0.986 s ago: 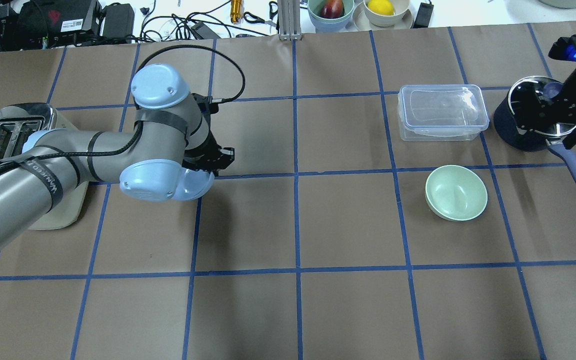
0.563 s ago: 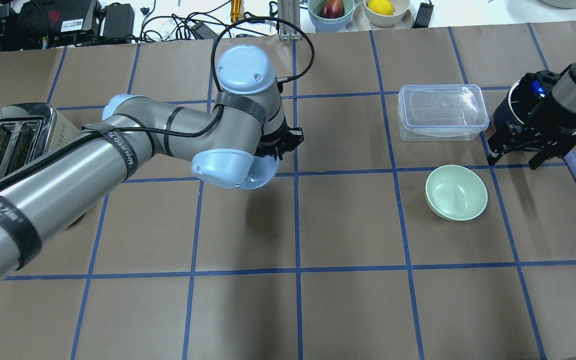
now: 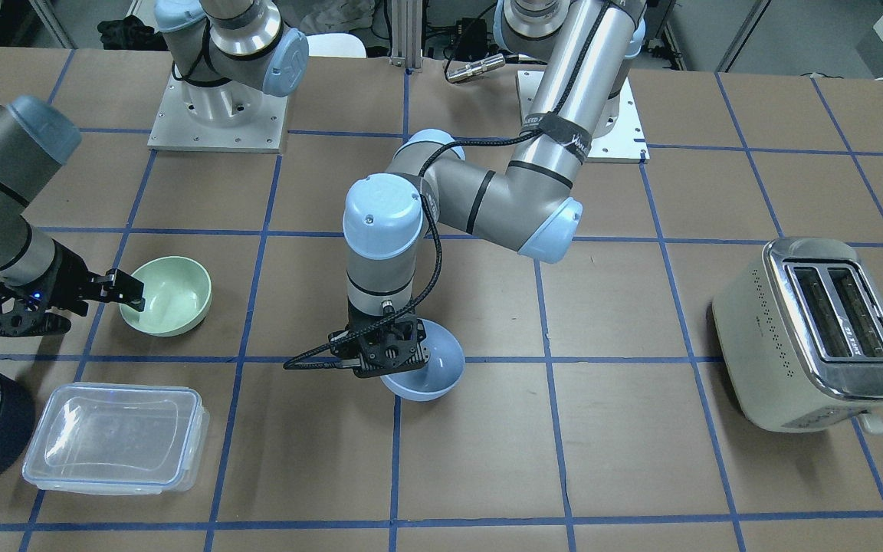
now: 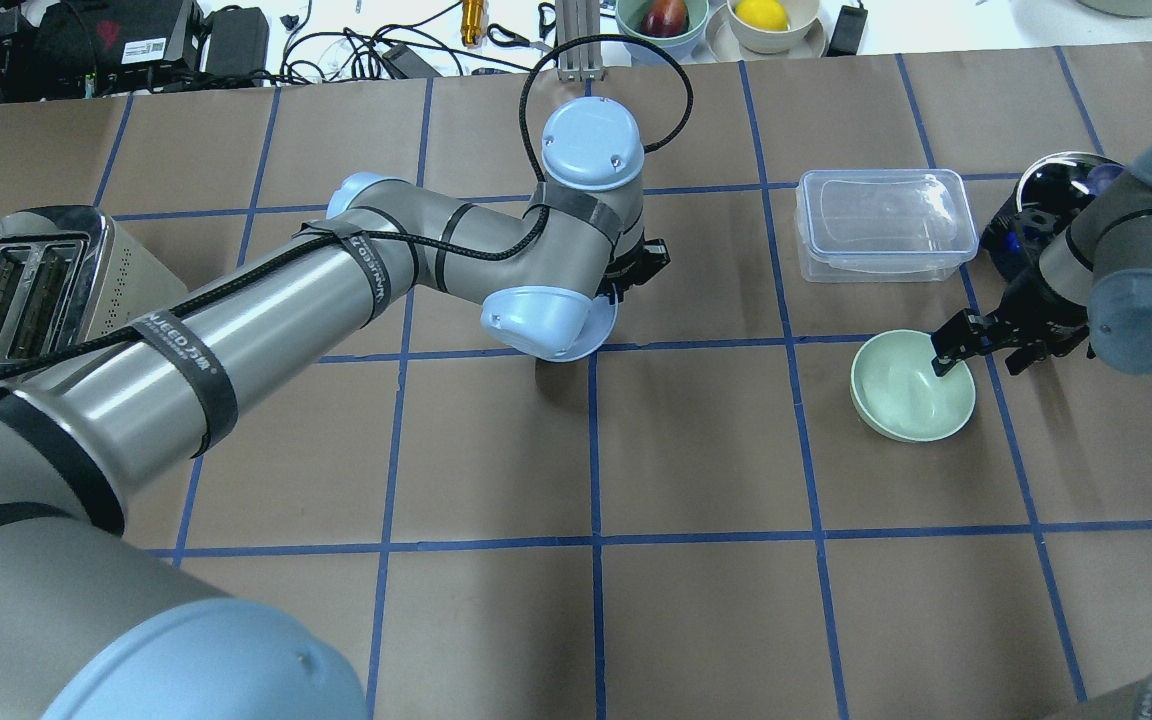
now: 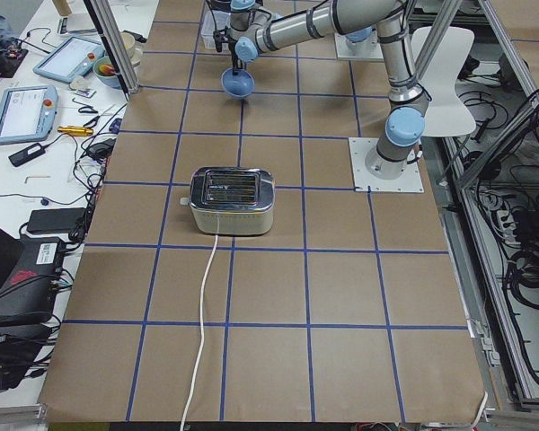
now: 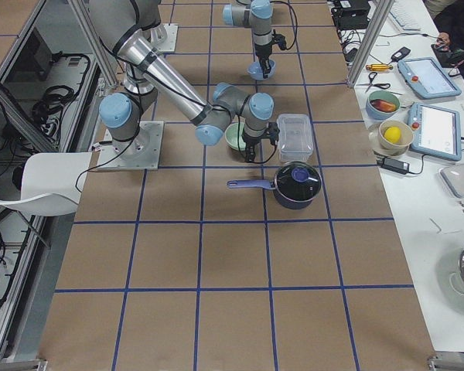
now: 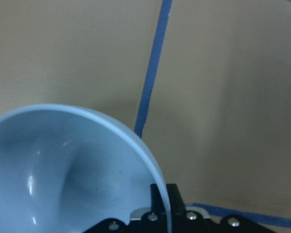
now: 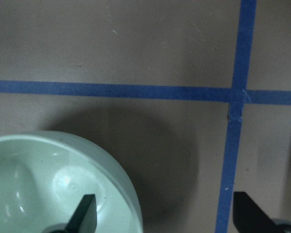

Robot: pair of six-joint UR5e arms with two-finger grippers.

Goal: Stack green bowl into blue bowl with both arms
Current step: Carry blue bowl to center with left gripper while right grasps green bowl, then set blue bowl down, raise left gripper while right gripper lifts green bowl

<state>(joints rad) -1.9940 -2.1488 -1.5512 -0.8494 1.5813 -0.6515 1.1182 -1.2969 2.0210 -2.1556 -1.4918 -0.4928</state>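
Left gripper [image 3: 385, 346] is clamped on the rim of the blue bowl [image 3: 430, 376], with one finger inside and one outside. The bowl hangs tilted, mouth up, at mid-frame in the overhead view, next to a blue tape crossing. It looks clear of the counter [image 4: 696, 450], with its shadow thrown a bit below it.

Right gripper [image 4: 981, 352] has its jaws apart over the far-right rim of the green bowl [image 4: 901, 395]. In the right wrist view one finger [image 8: 85, 213] is inside the bowl and the other is outside over bare counter. Can't tell if either is touching. The green bowl sits upright on the counter, right of centre in the overhead frame and well apart from the blue bowl.

A clear lidded container [image 4: 883, 222] is just above the green bowl. The dark saucepan [image 6: 298, 185] is at the right edge and the toaster [image 3: 813, 330] at the overhead's left edge.
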